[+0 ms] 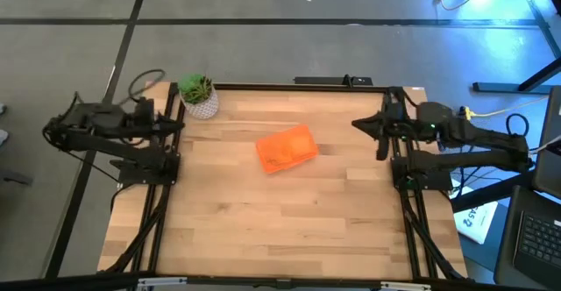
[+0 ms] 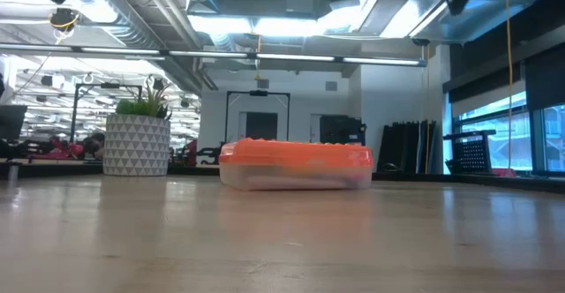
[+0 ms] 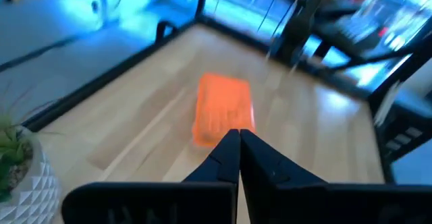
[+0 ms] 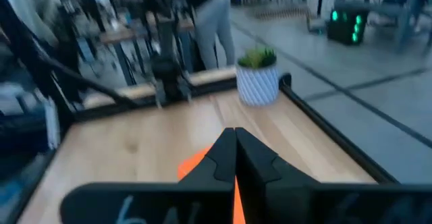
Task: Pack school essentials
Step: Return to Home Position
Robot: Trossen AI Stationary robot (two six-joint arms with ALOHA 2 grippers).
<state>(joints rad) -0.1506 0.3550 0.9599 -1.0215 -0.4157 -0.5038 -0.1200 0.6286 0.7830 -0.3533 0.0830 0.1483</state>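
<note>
My left fingers [image 3: 239,150] are pressed together, tips touching, and my left gripper [image 1: 178,124] hangs over the counter's [image 1: 263,230] left edge. The small green potted plant [image 1: 199,95] stands just beside it in the far left corner. My right fingers [image 4: 235,148] are likewise pressed together, holding nothing, and my right gripper [image 1: 359,124] hangs over the right edge.

Between both arms, well apart from each, the clear case with orange lid [image 1: 287,149] lies flat on the counter with the lid down on it, turned slightly askew. The school essentials [image 2: 291,180] show only as dim shapes through its clear wall; I cannot tell one from another. Nothing stands between the case and either gripper. A person [image 4: 210,15] stands in the room beyond the plant's corner.
</note>
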